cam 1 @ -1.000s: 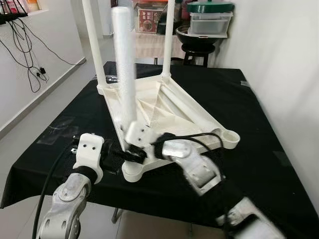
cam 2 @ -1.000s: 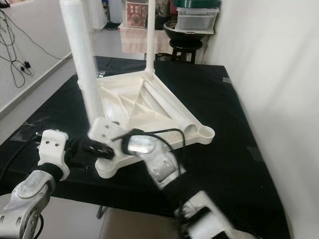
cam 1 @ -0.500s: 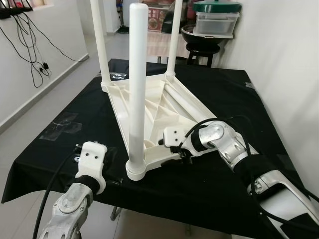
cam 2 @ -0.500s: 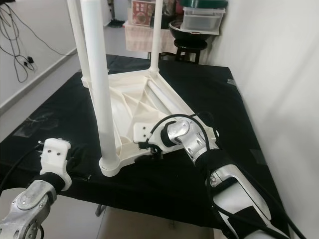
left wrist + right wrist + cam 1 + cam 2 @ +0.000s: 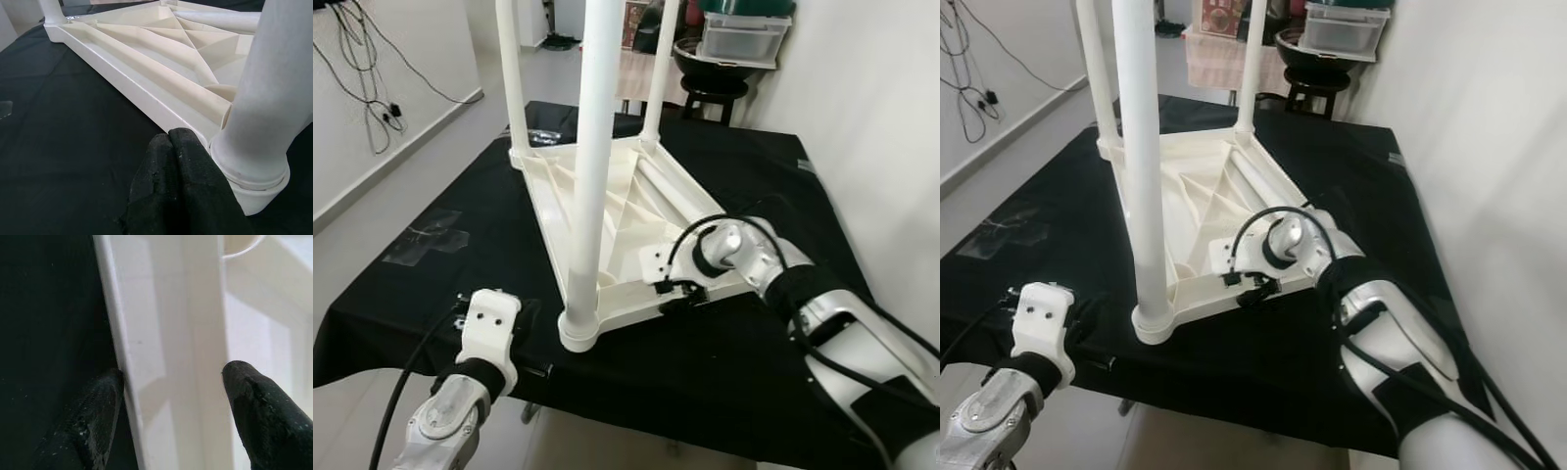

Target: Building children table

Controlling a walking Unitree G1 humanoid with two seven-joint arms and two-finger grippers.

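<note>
Behind table top (image 5: 607, 215) (upside down): stool (image 5: 707, 90) w/ bins (image 5: 744, 37).

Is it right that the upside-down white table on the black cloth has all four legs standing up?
Not quite: the white table on the black cloth has three legs standing up. The left eye view shows the fourth leg lying flat inside it.
</note>
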